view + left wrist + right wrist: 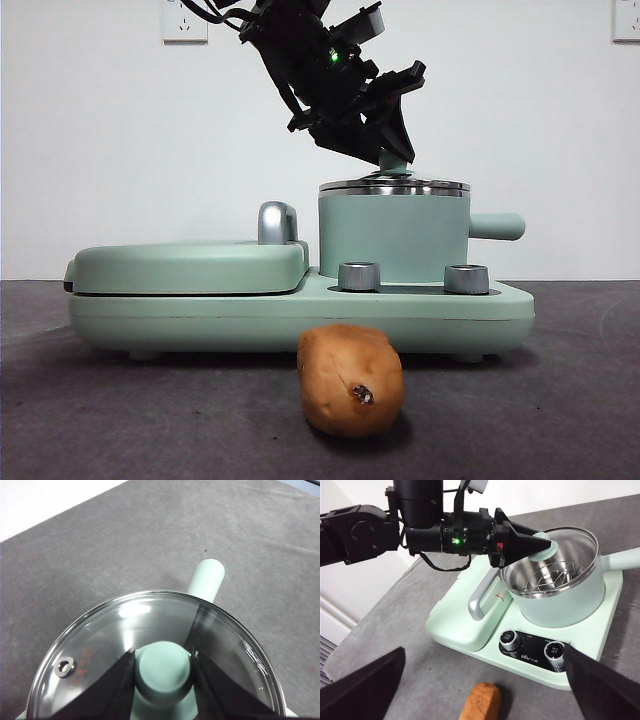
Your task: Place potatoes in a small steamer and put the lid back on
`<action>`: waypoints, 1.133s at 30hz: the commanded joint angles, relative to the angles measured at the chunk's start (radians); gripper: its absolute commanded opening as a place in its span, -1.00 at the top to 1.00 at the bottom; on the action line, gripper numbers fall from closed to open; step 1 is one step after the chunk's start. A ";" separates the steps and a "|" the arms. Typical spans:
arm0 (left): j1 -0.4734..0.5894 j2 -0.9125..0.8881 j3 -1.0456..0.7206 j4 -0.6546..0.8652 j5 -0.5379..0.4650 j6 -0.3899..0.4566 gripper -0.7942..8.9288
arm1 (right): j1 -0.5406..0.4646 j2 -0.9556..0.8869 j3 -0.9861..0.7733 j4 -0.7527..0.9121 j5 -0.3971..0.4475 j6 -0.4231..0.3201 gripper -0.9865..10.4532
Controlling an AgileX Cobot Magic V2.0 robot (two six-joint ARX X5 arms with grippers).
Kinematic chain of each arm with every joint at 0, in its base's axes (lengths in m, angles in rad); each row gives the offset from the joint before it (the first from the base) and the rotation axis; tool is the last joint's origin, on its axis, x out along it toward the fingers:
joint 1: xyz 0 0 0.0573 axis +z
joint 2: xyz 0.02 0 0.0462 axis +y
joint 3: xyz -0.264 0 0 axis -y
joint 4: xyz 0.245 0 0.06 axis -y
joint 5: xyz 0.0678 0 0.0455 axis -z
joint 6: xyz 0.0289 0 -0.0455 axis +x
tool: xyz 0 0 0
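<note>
The potato (pixel 345 380) is an orange-brown tuber lying on the dark table in front of the appliance; it also shows in the right wrist view (pixel 481 702). The mint-green steamer (pixel 390 235) stands on the right of the base, its handle (pixel 206 580) pointing right. The glass lid (pixel 150 620) sits on the steamer's rim (pixel 395 186). My left gripper (pixel 162 667) comes down from above and is shut on the lid's green knob (pixel 393 160). My right gripper (pixel 484 650) is open and empty, high above the potato and the table's front.
A flat green griddle with its cover (pixel 190 265) fills the left of the base, with a steel handle (pixel 277 222) beside the steamer. Two steel dials (pixel 359 276) (pixel 466 278) face the front. A steel rack (pixel 555 577) lies inside the steamer.
</note>
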 commanded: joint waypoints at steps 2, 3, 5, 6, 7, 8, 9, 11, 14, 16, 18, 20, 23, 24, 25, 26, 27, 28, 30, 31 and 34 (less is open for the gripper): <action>-0.010 0.015 0.053 0.002 0.006 -0.037 0.74 | 0.002 0.003 0.019 0.010 0.005 -0.002 -0.05; -0.010 0.008 0.063 -0.003 0.006 -0.058 0.74 | 0.002 0.003 0.018 0.010 0.005 0.000 -0.06; -0.010 -0.004 0.081 -0.010 0.006 -0.077 0.74 | 0.002 0.003 0.019 0.010 0.005 0.000 -0.05; -0.008 -0.013 0.093 -0.021 0.006 -0.083 0.74 | 0.002 0.003 0.018 0.010 0.008 0.000 -0.05; -0.008 -0.018 0.105 -0.031 0.006 -0.083 0.74 | 0.002 0.003 0.019 0.009 0.023 0.000 -0.05; -0.008 -0.024 0.113 -0.039 0.006 -0.083 0.74 | 0.002 0.003 0.018 0.009 0.027 -0.001 -0.05; -0.008 -0.033 0.120 -0.049 0.006 -0.082 0.74 | 0.002 0.004 0.019 0.008 0.030 -0.005 -0.05; -0.006 -0.053 0.127 -0.063 0.006 -0.082 0.74 | 0.002 0.004 0.018 0.009 0.038 -0.003 -0.05; 0.001 -0.086 0.127 -0.103 0.006 -0.082 0.77 | 0.011 0.006 0.019 0.006 0.039 0.026 -0.05; 0.006 -0.108 0.127 -0.139 0.006 -0.080 0.81 | 0.032 0.021 0.019 0.005 0.040 0.055 -0.05; 0.016 -0.130 0.127 -0.182 0.006 -0.079 0.81 | 0.066 0.037 0.019 0.002 0.053 0.076 -0.05; 0.029 -0.153 0.127 -0.232 0.006 -0.074 0.81 | 0.116 0.061 0.019 0.002 0.091 0.094 -0.05; 0.051 -0.182 0.127 -0.294 0.006 -0.055 0.81 | 0.211 0.113 0.020 0.002 0.163 0.138 -0.05; 0.060 -0.192 0.127 -0.315 0.006 -0.047 0.81 | 0.251 0.134 0.020 0.002 0.190 0.153 -0.05; 0.072 -0.200 0.127 -0.333 0.006 -0.045 0.81 | 0.293 0.159 0.020 0.002 0.224 0.171 -0.05; 0.080 -0.207 0.127 -0.345 0.006 -0.045 0.81 | 0.329 0.180 0.020 0.002 0.254 0.187 -0.05; 0.091 -0.214 0.127 -0.359 0.006 -0.045 0.81 | 0.370 0.205 0.020 0.002 0.289 0.207 -0.05; 0.102 -0.221 0.127 -0.372 0.006 -0.044 0.81 | 0.420 0.237 0.021 0.002 0.333 0.230 -0.05; 0.123 -0.233 0.127 -0.390 0.006 -0.042 0.81 | 0.497 0.295 0.026 0.002 0.393 0.251 -0.05; 0.137 -0.240 0.127 -0.399 0.006 -0.037 0.81 | 0.548 0.340 0.035 0.002 0.429 0.263 -0.05; 0.168 -0.253 0.127 -0.415 0.006 -0.025 0.81 | 0.662 0.462 0.069 0.000 0.502 0.283 -0.05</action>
